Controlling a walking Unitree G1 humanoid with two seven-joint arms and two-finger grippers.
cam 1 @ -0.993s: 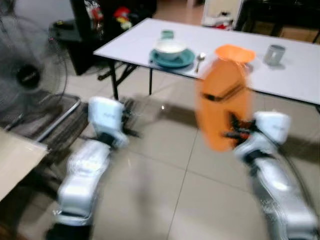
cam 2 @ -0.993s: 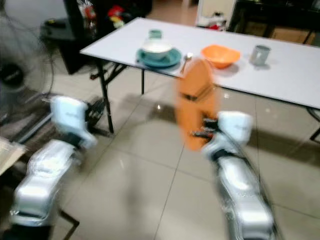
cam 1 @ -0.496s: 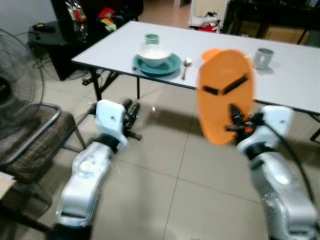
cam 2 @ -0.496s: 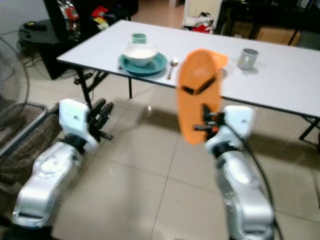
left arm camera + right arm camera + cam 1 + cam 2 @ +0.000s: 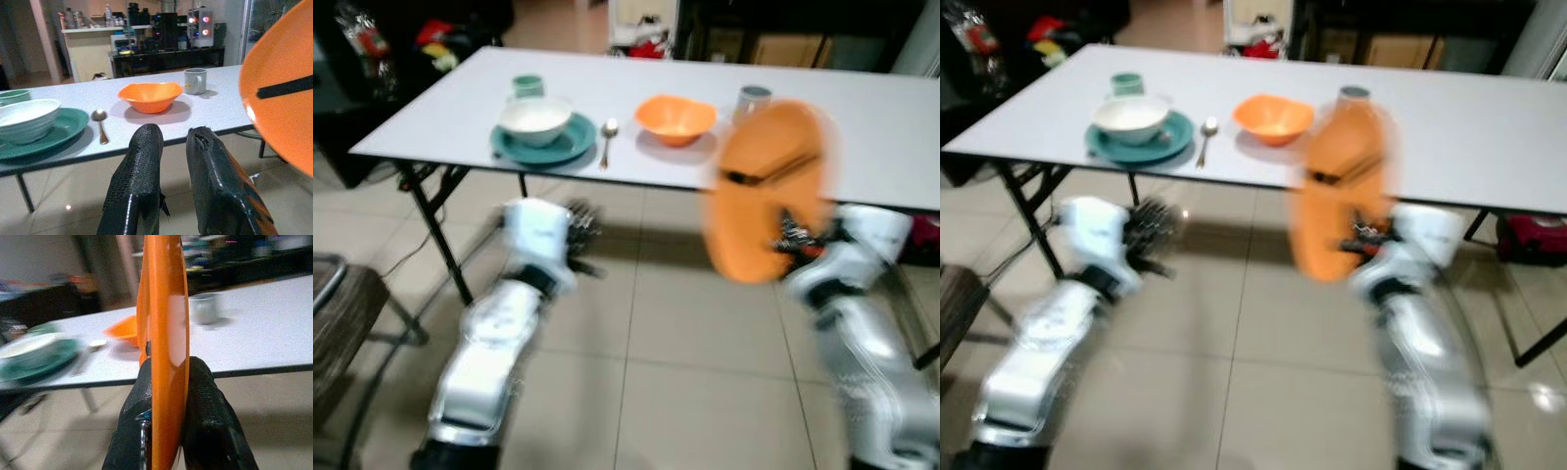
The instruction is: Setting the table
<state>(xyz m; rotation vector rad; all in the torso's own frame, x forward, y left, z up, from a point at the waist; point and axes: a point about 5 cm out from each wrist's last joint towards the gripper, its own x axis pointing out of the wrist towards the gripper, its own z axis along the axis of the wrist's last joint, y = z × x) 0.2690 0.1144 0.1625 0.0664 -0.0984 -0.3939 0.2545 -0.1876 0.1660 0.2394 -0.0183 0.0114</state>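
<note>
Orange plate (image 5: 766, 191), in the eye views, stood on edge in front of the white table (image 5: 881, 127), clamped in the right gripper (image 5: 790, 238); on the table were an orange bowl (image 5: 675, 117), a spoon (image 5: 608, 136), a white bowl (image 5: 535, 116) on a teal plate (image 5: 548, 147), and a grey mug (image 5: 753, 97). Left wrist view: left gripper (image 5: 171, 147) held nothing, fingers near together with a narrow gap, pointing at the table edge. Right wrist view: both fingers (image 5: 205, 396) pinched the plate's rim, one on each face.
</note>
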